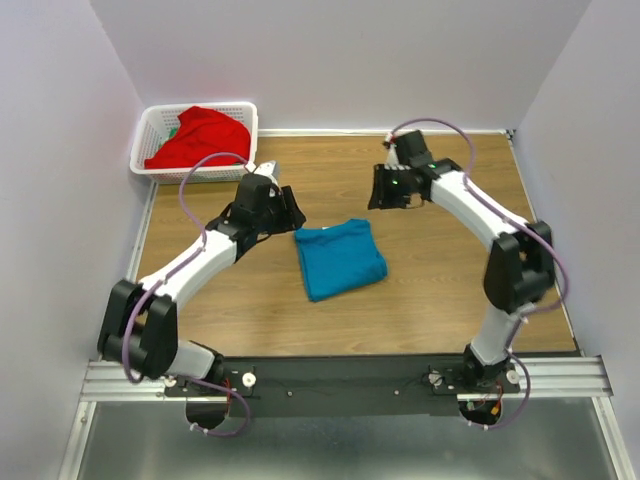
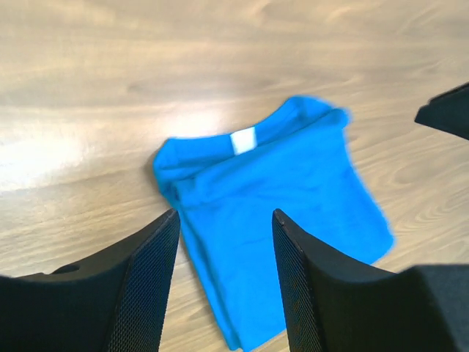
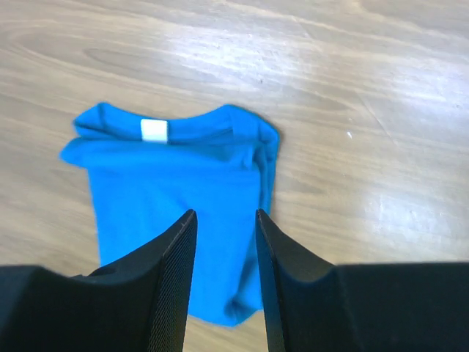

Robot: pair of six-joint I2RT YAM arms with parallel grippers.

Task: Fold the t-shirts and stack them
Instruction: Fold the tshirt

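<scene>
Top external: left claw [image 1: 287, 210], right claw [image 1: 386, 190] spread, empty (teal t-shirt [image 1: 340, 258] lies folded); red t-shirt [image 1: 200, 135] in basket [image 1: 147, 135] beyond left claw.

The folded teal-blue t-shirt [image 3: 176, 176] lies left of centre on the wooden table [image 3: 366, 110], its white label [image 3: 154, 130] upper left. The right gripper [image 3: 225, 216] stands parted and empty at the bottom.

Much of red t-shirt [image 1: 205, 135] behind basket [image 1: 148, 150] wall; right edge of teal t-shirt [image 2: 271, 191] blurry.
</scene>
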